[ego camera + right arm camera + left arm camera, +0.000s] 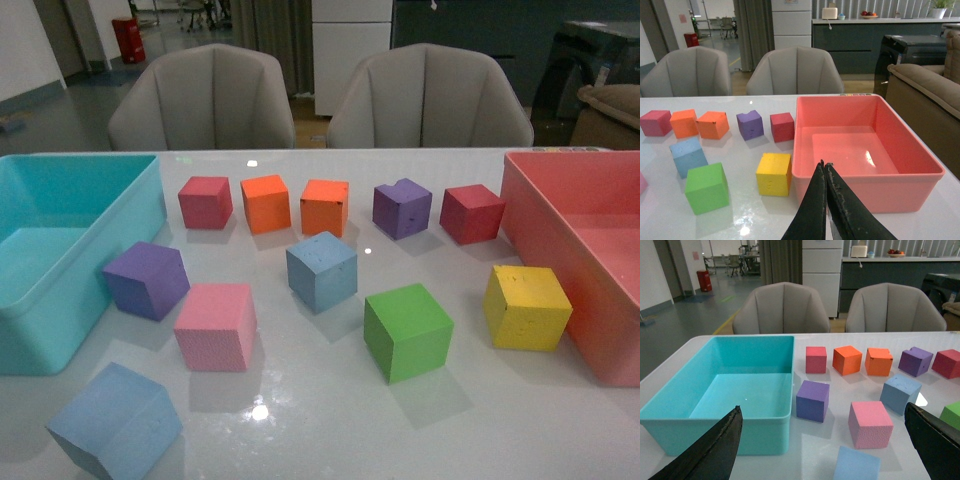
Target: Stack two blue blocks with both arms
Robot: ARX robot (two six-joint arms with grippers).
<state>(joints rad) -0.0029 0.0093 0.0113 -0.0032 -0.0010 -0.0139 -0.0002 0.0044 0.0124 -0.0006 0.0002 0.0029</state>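
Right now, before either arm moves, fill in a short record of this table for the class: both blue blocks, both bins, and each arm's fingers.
Near blue block: front-left of the table, turned corner-on, standing alone
Far blue block: mid-table, touching nothing
Stacked: no, both rest on the table
Between them: pink cube
Turquoise bin: left side
Pink bin: right side
Left fingers: open, holding nothing
Right fingers: shut, holding nothing
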